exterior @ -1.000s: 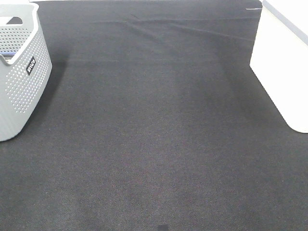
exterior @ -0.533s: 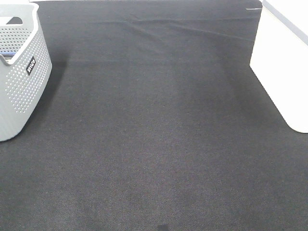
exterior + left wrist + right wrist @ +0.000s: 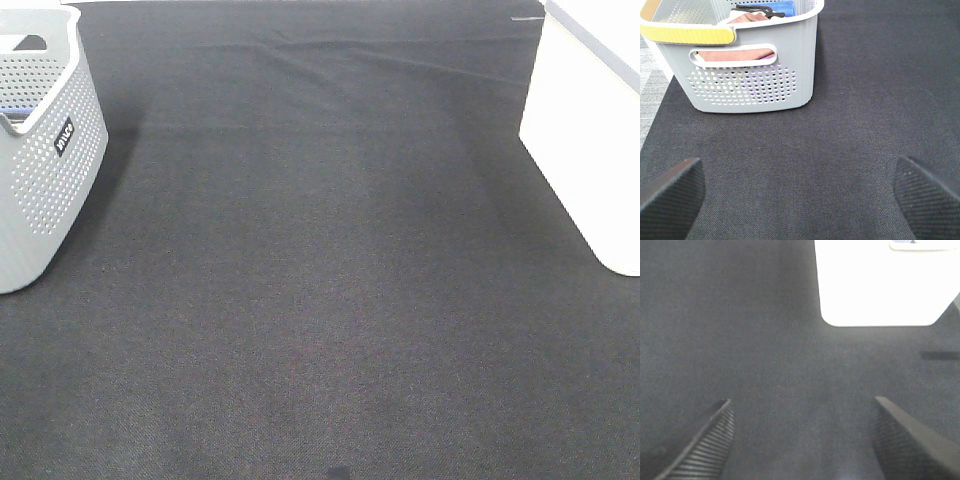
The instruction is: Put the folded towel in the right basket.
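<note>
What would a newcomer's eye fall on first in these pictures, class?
Most striking is the grey perforated basket at the left edge of the dark mat, with a pinkish towel visible through its handle slot. Opposite, at the right edge, stands a plain white basket.

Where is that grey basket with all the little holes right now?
The grey basket stands at the far left edge of the high view, on the dark mat, opposite the white basket on the right. Towels lie inside it.
</note>
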Controlling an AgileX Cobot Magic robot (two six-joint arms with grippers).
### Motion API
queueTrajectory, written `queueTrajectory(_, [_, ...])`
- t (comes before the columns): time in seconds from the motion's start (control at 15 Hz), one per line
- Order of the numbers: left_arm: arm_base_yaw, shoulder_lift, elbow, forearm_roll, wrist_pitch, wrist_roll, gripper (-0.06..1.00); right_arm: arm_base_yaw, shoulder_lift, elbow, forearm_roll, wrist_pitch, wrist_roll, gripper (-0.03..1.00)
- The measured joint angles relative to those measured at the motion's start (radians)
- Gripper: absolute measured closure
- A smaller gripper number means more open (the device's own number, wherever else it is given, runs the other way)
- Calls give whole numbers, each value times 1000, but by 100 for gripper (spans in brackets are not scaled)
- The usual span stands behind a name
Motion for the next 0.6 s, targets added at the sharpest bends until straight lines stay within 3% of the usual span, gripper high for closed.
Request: queueTrajectory(0.6, [0,0,0,0,0,0,-3,0,-67,3,0,-1,0,26])
